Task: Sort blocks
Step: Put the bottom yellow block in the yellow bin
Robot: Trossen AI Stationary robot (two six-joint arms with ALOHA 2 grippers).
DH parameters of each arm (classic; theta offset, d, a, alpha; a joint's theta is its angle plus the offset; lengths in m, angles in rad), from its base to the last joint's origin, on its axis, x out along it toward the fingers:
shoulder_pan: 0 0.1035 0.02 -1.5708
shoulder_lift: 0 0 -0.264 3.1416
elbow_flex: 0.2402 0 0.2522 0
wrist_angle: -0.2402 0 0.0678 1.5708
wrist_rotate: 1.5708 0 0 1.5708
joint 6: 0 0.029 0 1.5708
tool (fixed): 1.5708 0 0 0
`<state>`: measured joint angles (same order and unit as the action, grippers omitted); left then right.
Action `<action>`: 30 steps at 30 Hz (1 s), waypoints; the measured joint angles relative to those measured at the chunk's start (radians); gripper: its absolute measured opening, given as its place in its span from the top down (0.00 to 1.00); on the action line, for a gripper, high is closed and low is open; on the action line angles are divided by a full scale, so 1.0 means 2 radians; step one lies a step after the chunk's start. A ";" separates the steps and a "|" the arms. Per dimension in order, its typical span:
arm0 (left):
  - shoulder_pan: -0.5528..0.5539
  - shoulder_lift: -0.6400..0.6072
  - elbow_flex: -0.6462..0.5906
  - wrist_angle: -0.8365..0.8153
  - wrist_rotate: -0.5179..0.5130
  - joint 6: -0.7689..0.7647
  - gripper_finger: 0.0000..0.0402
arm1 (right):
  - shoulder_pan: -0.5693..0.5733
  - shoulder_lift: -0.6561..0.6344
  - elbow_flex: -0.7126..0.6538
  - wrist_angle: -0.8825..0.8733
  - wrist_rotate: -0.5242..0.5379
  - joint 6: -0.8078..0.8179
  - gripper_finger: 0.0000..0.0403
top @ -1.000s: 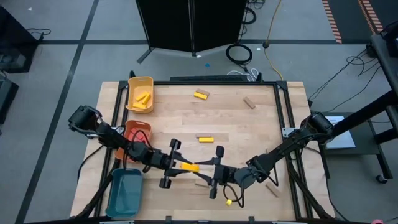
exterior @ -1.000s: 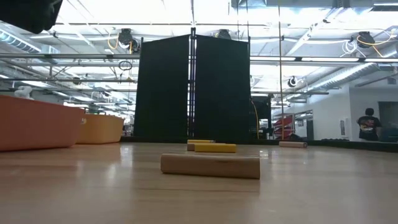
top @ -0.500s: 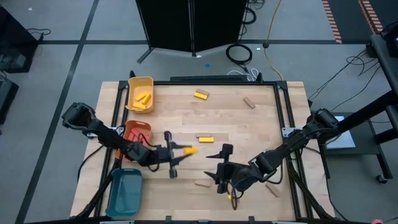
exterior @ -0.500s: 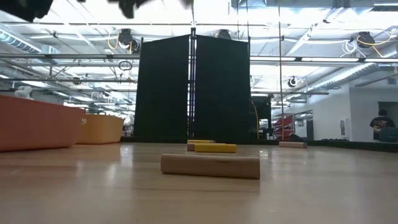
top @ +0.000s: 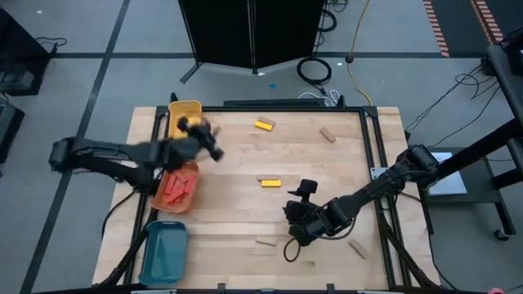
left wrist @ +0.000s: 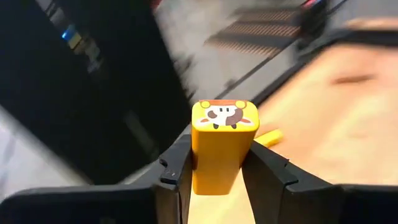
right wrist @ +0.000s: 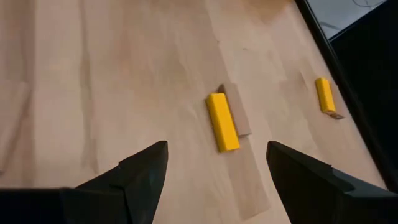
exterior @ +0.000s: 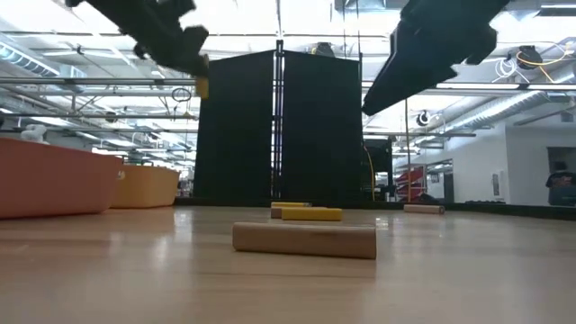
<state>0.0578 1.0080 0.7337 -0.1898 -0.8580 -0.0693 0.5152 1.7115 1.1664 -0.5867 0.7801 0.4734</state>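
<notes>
My left gripper [left wrist: 222, 182] is shut on a yellow block [left wrist: 219, 155] whose end face bears a small cartoon picture. In the high view it hangs at the far left [top: 204, 137], beside the yellow tray [top: 186, 110]. My right gripper [right wrist: 221, 177] stands open above the table's middle front [top: 298, 214]. Ahead of it a yellow block [right wrist: 222, 122] lies flat against a tan block [right wrist: 237, 118]. More blocks lie flat on the table: yellow [top: 264, 124], tan [top: 328, 135], tan [top: 265, 241] and tan [top: 358, 249]. My left gripper pinches the yellow block by its two long sides [left wrist: 198, 163] between the two fingers. The block lies across the fingers, and its pictured end [left wrist: 224, 117] faces up toward the wrist camera. It is lifted clear of the table, high in the low view [exterior: 202, 87].
An orange tray [top: 181, 167] with red blocks stands at the left, and a teal tray [top: 163, 251] at the near left. A metal frame [top: 372, 147] borders the table. Bare wood lies between the scattered blocks.
My left gripper has carried the yellow block away from my right gripper, from the table's near middle toward the far left and the yellow tray, tipping from pointing down to nearly level. My right gripper has turned at the wrist near the middle front.
</notes>
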 joint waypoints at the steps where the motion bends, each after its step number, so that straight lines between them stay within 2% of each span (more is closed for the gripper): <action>1: 0.033 -0.007 0.011 -0.039 0.012 -0.011 0.73 | -0.004 0.000 0.000 0.000 0.000 -0.006 0.34; 4: 0.125 -0.015 0.038 -0.150 0.040 -0.048 0.73 | -0.013 0.000 0.000 -0.004 -0.002 -0.011 0.34; 6: 0.182 -0.015 0.047 -0.204 0.076 -0.083 0.73 | -0.017 0.000 0.000 -0.013 -0.006 -0.011 0.34; 10: 0.276 -0.001 0.047 -0.253 0.162 -0.111 0.73 | -0.020 0.001 0.000 -0.032 -0.011 0.002 0.34; 13: 0.326 0.021 0.047 -0.267 0.207 -0.111 0.73 | -0.021 0.001 0.000 -0.035 -0.011 0.005 0.34; 19: 0.372 0.083 0.047 -0.265 0.267 -0.104 0.73 | -0.022 0.001 0.000 -0.035 -0.011 0.005 0.34; 24: 0.386 0.125 0.047 -0.266 0.270 -0.093 0.72 | -0.022 0.001 0.000 -0.035 -0.011 0.006 0.34; 30: 0.389 0.138 0.047 -0.266 0.270 -0.093 0.66 | -0.022 0.001 0.000 -0.035 -0.013 0.006 0.34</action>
<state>0.8364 1.2839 0.8272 -0.7210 -0.3176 -0.2562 0.4717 1.7126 1.1664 -0.6559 0.7540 0.4854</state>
